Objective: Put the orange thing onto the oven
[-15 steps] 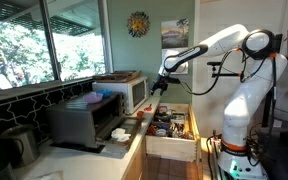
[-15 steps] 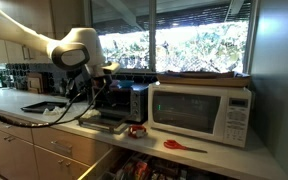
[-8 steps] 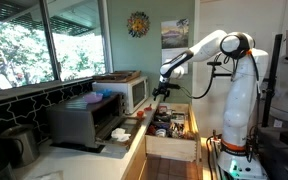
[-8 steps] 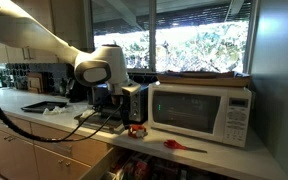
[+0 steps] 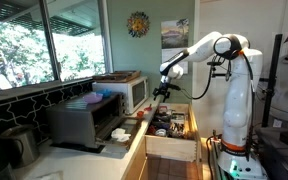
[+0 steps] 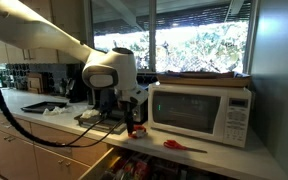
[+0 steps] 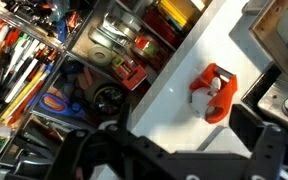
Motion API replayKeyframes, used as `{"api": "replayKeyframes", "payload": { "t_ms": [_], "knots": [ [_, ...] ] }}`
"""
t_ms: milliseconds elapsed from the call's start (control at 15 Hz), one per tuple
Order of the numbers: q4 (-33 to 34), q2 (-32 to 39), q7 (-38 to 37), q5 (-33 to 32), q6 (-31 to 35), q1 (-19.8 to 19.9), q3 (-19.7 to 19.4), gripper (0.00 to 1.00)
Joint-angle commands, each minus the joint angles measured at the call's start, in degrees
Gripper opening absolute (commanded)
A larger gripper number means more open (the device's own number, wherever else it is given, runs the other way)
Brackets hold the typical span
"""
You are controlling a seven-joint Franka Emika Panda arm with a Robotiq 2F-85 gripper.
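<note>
The orange thing (image 7: 214,92) is lying on the white counter (image 7: 172,88), just beside an open drawer (image 7: 89,50) brimming with clutter.

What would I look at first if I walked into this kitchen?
Probably the big white robot arm, stretched from its stand toward the counter. Right below it is a pulled-out drawer crammed with colourful tools. Then you'd spot the little orange thing lying on the white counter next to that drawer.
</note>
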State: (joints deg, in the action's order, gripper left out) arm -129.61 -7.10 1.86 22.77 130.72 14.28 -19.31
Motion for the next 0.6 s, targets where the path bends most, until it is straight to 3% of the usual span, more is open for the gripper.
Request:
{"api": "replayKeyframes", "payload": {
  "t_ms": [0,133,400,467,533],
  "knots": [
    [7.2,6.9,11.0,8.2,-8.2,1.9,-3.7,1.00],
    [11.3,10.9,10.9,7.3,-9.8,3.6,-4.0,1.00],
    [16.6,17.3,5.7,5.4,-6.5,4.9,-2.0,1.00],
    [13.3,13.1,7.9,5.7,-6.9,5.5,-1.9,1.00],
    [14.5,14.7,7.2,5.6,-6.7,5.6,-1.4,1.00]
  ]
}}
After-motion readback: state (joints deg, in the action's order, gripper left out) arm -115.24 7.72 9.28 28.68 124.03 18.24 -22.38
